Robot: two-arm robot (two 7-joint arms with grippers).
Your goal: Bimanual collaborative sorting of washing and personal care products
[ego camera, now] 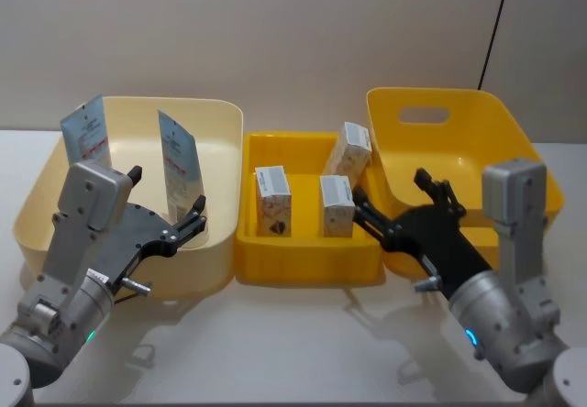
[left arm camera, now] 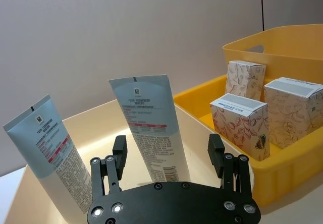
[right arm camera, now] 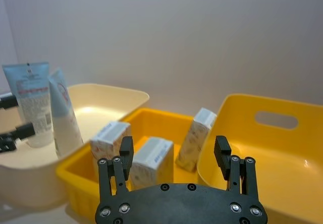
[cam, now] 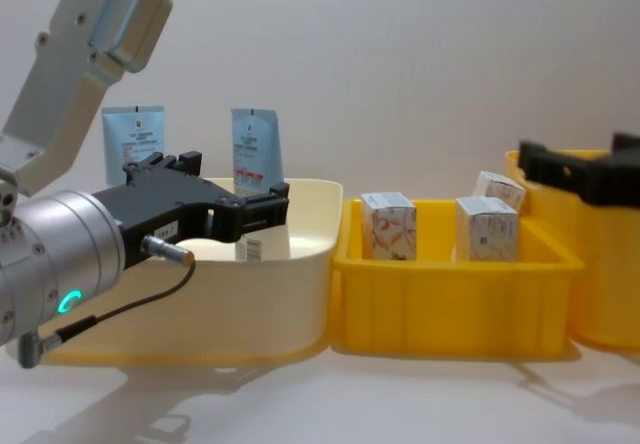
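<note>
1. Nearest me, the left tool (ego camera: 167,194) hung over the front of the cream tub (ego camera: 183,104), fingers apart and empty. The right tool (ego camera: 393,189), also apart and empty, hung where the yellow tray (ego camera: 307,269) meets the yellow tub (ego camera: 440,95).
2. Three cartons (ego camera: 272,201) stood in the tray.
3. Farther back, two tubes (ego camera: 179,164) stood in the cream tub.
4. With each kind already grouped, I judged the sorting mostly done.

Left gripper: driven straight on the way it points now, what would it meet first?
Probably the squeeze tube nearer the yellow tray, framed between the left gripper's open fingers; the gap to it is unclear.
</note>
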